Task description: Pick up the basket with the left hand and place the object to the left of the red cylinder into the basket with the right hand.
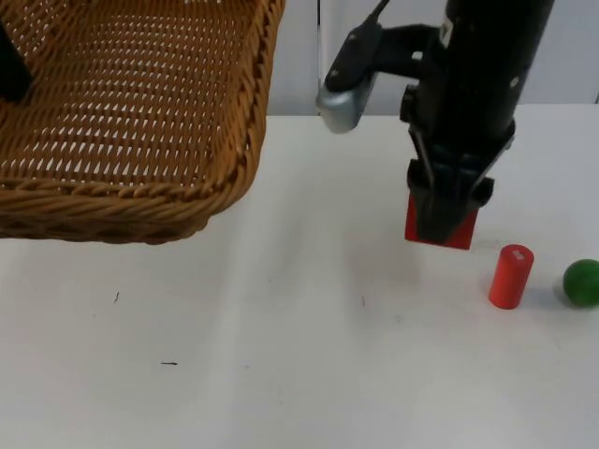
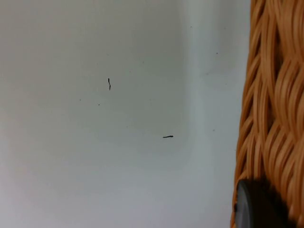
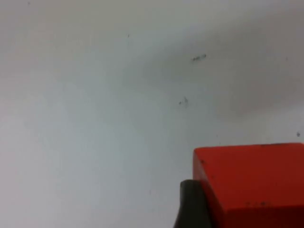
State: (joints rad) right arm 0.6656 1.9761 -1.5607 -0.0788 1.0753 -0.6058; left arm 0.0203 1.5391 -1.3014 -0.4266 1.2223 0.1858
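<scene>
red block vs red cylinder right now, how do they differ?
The red block is boxy with flat faces; the red cylinder is round. The block sits between the right gripper's fingers; the cylinder stands free on the table, tilted slightly. The block lies left of the cylinder. Both are red.

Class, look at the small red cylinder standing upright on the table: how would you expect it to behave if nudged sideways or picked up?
The red cylinder stands on a small flat end, so a sideways nudge would probably tip it. Once down, its round side would likely let it roll, perhaps toward the green ball beside it. It looks rigid and smooth, so a pincer might slip unless squeezing squarely.
</scene>
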